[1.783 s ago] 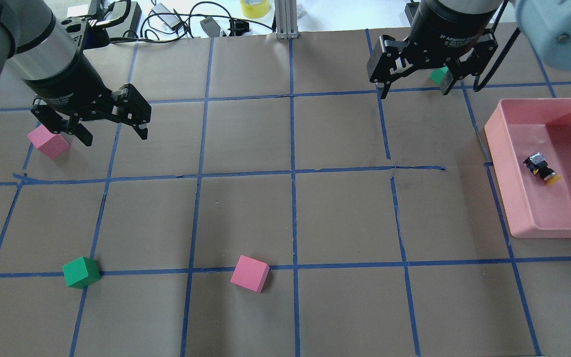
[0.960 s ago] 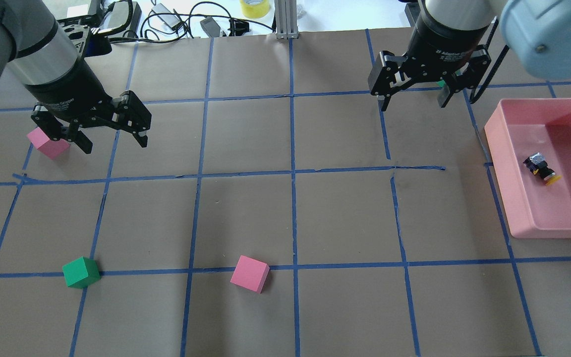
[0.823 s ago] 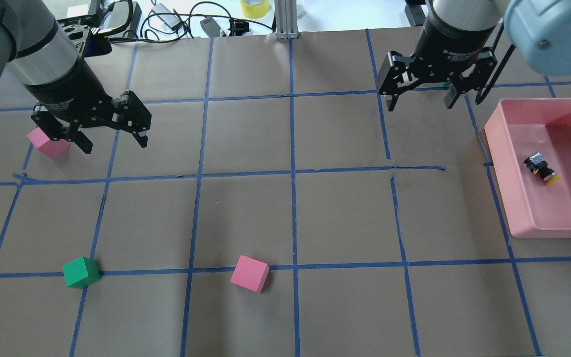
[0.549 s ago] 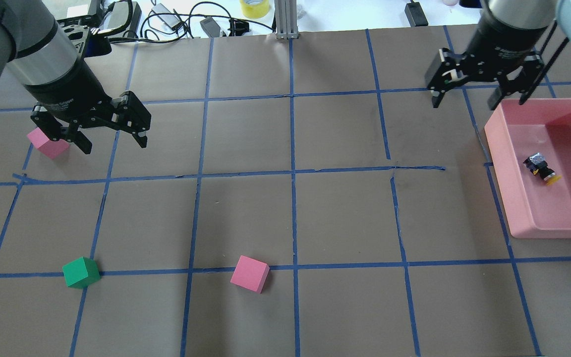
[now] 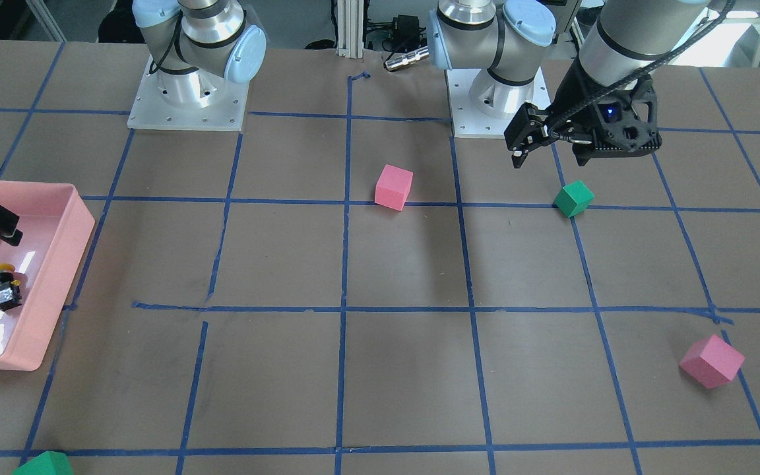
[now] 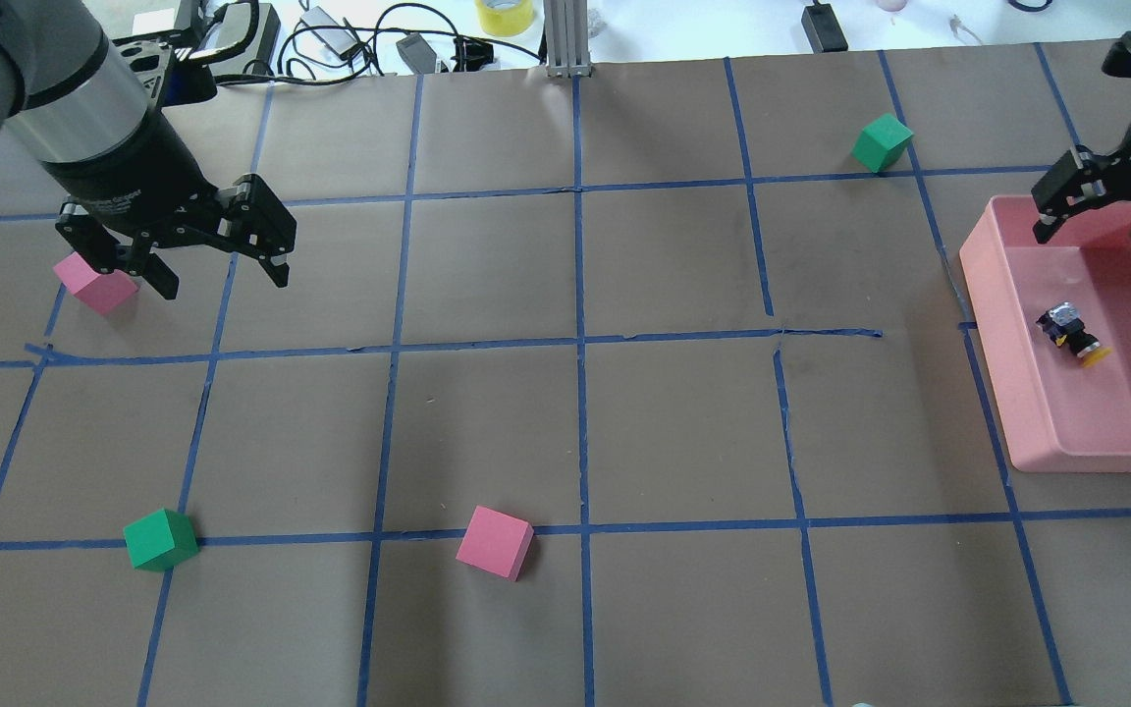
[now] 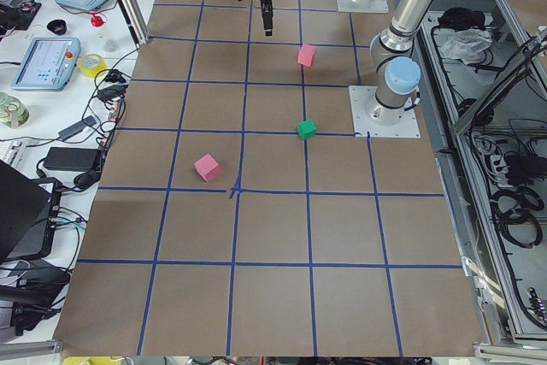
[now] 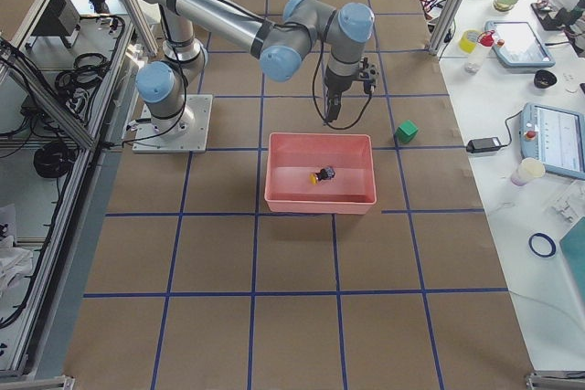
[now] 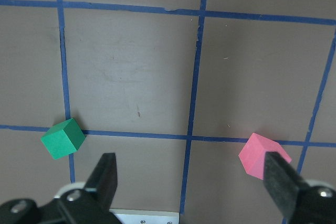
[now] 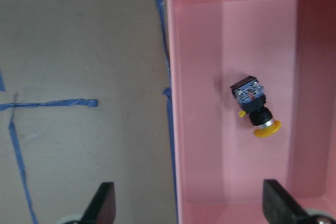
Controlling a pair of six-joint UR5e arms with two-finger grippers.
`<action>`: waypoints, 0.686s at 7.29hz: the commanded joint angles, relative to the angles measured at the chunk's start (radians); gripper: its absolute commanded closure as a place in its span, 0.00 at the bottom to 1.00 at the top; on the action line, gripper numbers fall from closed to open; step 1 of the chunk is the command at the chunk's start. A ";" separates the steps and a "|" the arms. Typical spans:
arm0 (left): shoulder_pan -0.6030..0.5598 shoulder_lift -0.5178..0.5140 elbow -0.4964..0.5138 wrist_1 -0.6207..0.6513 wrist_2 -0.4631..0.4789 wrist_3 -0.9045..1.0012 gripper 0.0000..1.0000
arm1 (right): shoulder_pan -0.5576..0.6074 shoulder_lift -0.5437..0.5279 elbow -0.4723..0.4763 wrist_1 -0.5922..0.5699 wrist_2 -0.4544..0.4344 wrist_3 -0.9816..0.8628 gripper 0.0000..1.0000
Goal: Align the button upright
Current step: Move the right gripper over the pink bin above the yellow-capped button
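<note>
The button (image 6: 1073, 336), with yellow cap, black body and silvery base, lies on its side inside the pink tray (image 6: 1002, 383) at the table's right. It also shows in the right wrist view (image 10: 254, 106), the front view (image 5: 4, 287) and the right side view (image 8: 322, 174). My right gripper (image 6: 1093, 234) is open and empty, raised over the tray's far left corner, apart from the button. My left gripper (image 6: 222, 283) is open and empty above the table's far left, beside a pink cube (image 6: 94, 287).
A green cube (image 6: 161, 539) and a pink cube (image 6: 495, 542) sit near the front. Another green cube (image 6: 882, 142) sits at the back, left of the tray. Cables and a yellow tape roll (image 6: 504, 15) lie beyond the far edge.
My right gripper has moved right, from over the far green cube to over the tray's far left corner, staying open. The green cube now shows fully. The left arm has barely moved.
</note>
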 commanded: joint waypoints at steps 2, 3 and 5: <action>-0.002 0.000 -0.006 -0.003 -0.002 0.000 0.00 | -0.065 0.087 0.125 -0.272 -0.047 -0.095 0.00; -0.002 0.005 -0.007 -0.004 -0.003 0.000 0.00 | -0.091 0.110 0.156 -0.348 -0.046 -0.121 0.00; -0.002 0.009 -0.009 -0.001 -0.011 0.003 0.00 | -0.095 0.117 0.178 -0.364 -0.022 -0.129 0.00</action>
